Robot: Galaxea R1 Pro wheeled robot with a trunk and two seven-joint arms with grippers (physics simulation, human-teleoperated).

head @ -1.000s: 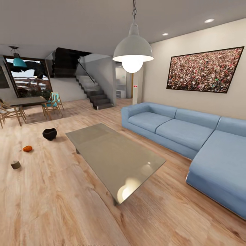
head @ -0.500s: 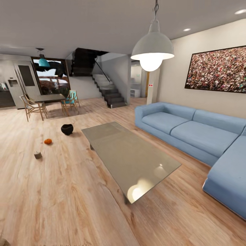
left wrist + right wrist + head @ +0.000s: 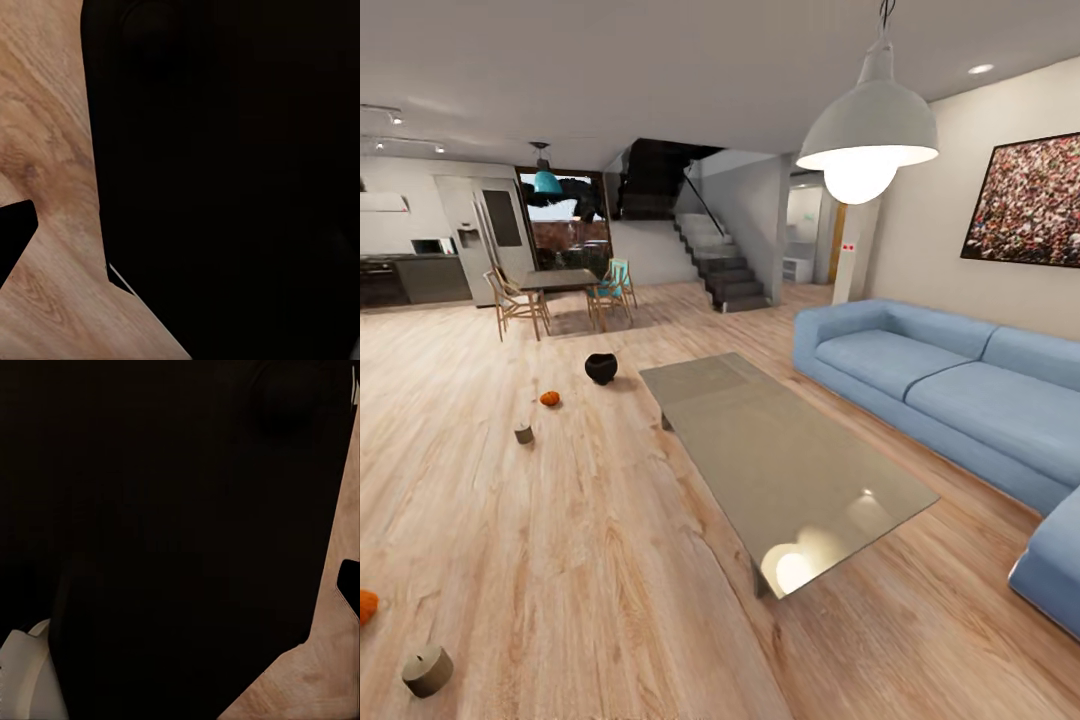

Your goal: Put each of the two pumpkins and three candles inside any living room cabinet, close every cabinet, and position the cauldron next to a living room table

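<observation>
the view has swung left; a second candle now shows. cauldron contents unclear, both grippers' state unreadable.

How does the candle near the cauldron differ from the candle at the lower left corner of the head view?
The far candle stands upright on the floor; the near candle is upright too, its flat top in view. The far candle lies close to a whole pumpkin and the cauldron; the near candle lies beside a pumpkin cut off by the picture's edge. Both are short, dull beige cylinders on the wooden floor.
</observation>
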